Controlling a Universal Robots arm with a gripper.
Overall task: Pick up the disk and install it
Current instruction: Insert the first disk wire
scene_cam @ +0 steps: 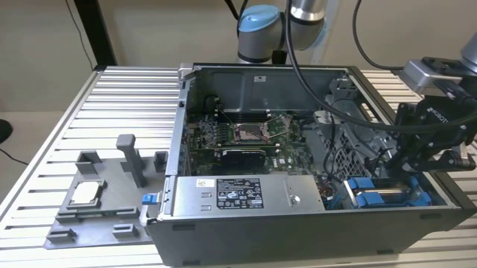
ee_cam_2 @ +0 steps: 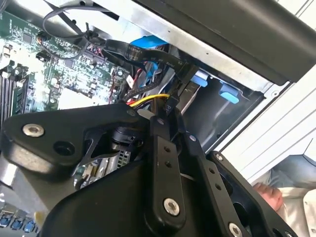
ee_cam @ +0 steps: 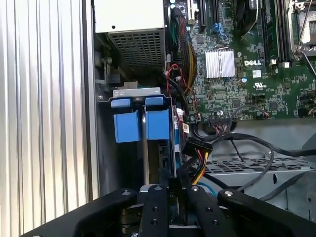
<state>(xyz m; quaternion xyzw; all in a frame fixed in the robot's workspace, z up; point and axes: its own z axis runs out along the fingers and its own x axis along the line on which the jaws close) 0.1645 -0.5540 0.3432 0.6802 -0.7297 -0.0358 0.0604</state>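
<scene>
Hand (scene_cam: 436,162) over disk (ee_cam: 157,123) in bay; cables (ee_cam: 197,158) beside, PSU (scene_cam: 242,194) near.

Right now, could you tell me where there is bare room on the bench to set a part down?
The ribbed table lies bare between its far edge and the grey fixture, beside the computer case. The drive bay corner is crowded: gripper, cables, blue carriers.
</scene>
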